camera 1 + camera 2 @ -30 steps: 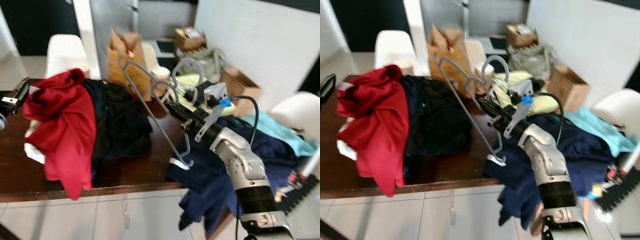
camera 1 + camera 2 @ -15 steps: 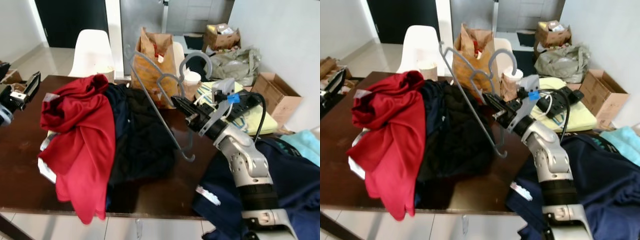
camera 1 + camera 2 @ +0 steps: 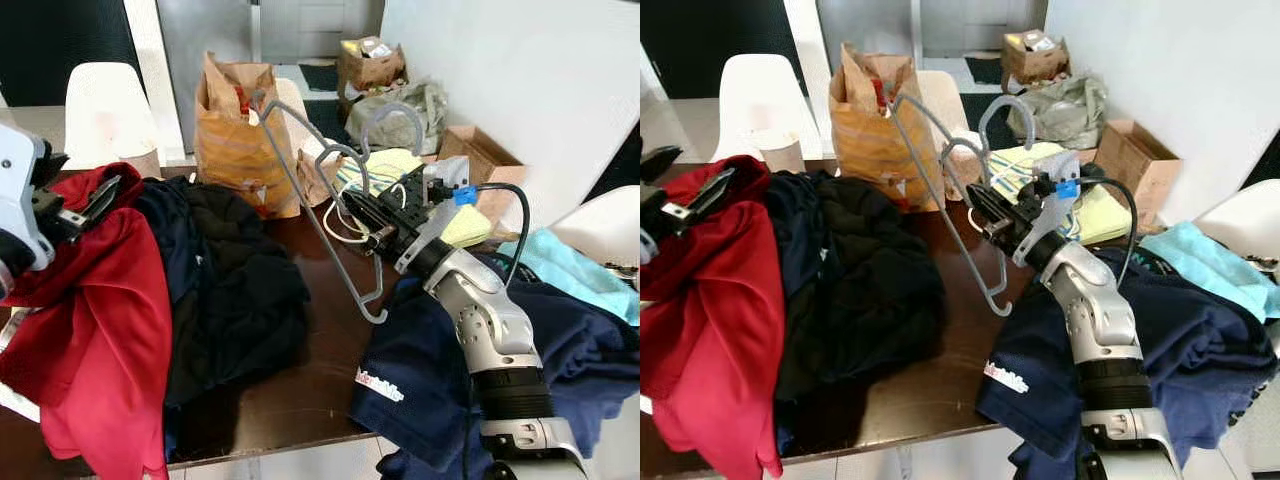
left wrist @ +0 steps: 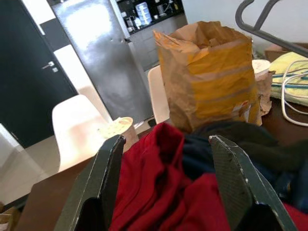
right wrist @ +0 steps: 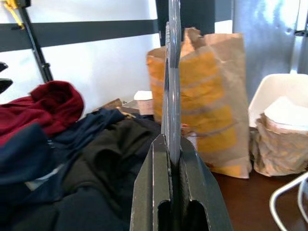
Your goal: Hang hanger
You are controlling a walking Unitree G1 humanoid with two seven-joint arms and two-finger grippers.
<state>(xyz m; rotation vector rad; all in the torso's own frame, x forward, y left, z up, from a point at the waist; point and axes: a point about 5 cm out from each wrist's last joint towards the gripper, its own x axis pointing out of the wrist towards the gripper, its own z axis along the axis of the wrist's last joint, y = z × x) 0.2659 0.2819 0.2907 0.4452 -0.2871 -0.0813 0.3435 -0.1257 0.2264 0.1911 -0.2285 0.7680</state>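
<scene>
A: What is held by the right gripper [image 3: 362, 222]?

B: The grey hanger [image 3: 318, 190] is pinched and raised above the table [image 3: 325, 345].

A: What has changed?

B: The view has swung; the left gripper [image 3: 92, 200], fingers spread, has been raised over the red garment [image 3: 95, 330]. No rail is seen yet.

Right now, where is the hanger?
The grey hanger is held up over the table in the right gripper, just right of the black clothes and in front of the paper bag.
</scene>
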